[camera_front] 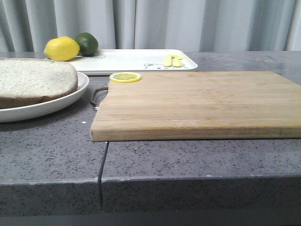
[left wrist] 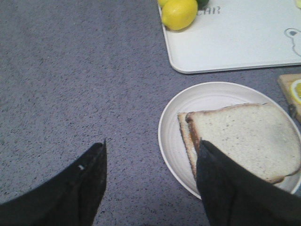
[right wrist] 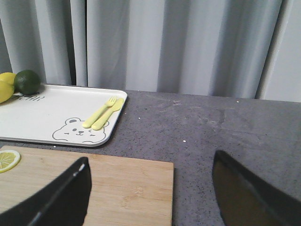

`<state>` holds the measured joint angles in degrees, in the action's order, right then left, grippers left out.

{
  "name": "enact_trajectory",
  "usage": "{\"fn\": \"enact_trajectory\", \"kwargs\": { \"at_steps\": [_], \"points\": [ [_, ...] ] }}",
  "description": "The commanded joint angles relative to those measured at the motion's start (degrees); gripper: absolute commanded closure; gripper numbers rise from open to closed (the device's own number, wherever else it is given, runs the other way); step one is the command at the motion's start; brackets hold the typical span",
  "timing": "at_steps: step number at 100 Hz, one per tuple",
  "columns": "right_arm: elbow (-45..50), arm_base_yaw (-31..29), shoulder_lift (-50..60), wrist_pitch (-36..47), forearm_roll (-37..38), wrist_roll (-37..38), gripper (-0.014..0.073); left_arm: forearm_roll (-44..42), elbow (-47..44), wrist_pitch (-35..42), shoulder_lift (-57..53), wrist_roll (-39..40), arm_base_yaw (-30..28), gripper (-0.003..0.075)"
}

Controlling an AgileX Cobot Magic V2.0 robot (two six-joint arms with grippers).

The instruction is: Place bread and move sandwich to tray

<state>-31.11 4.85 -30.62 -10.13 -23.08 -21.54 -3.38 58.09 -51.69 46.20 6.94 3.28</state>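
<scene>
My left gripper (left wrist: 150, 183) hung part open high above the counter, not yet lined up with the sandwich (left wrist: 244, 136); right gripper (right wrist: 150, 188) waited spread above the cutting board (right wrist: 117, 188).

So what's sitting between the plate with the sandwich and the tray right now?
Nothing: in the left wrist view only a bare strip of grey counter separates the plate from the tray. The lemon sits on the tray itself.

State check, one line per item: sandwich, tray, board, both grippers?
sandwich: closed with a top slice, on the round plate, not on the tray.
tray: holds lemon, lime and yellow cutlery.
cutting board: bare except a lemon slice.
left gripper: part open, empty.
right gripper: open, empty.
</scene>
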Motion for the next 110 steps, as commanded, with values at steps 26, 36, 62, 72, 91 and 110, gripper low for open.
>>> {"fn": "enact_trajectory", "kwargs": {
  "at_steps": [26, 36, 62, 72, 91, 110],
  "points": [
    [-1.55, -0.24, 0.02, 3.89, 0.27, -0.54, 0.0052, 1.72, 1.93, 3.60, 11.26, 1.02, -1.34, 0.0335],
    [-1.55, -0.24, 0.02, 3.59, 0.27, -0.54, 0.0052, 1.82, 1.93, 4.81, 14.60, 1.02, -1.34, 0.0335],
    [-1.55, -0.24, 0.02, 3.12, 0.27, -0.54, 0.0052, 3.94, 1.93, 7.82, 19.74, 1.02, -1.34, 0.0335],
    [-1.55, -0.24, 0.02, 3.06, 0.27, -0.54, 0.0052, 4.50, 1.93, 8.60, 21.16, 1.02, -1.34, 0.0335],
    [-1.55, -0.24, 0.02, 3.06, 0.27, -0.54, 0.0052, 5.74, 1.93, 9.34, 23.84, 1.02, -1.34, 0.0335],
    [-1.55, -0.24, 0.02, 3.06, 0.27, -0.54, 0.0052, 6.14, 1.93, 10.25, 26.20, 1.02, -1.34, 0.0335]
  ]
}}
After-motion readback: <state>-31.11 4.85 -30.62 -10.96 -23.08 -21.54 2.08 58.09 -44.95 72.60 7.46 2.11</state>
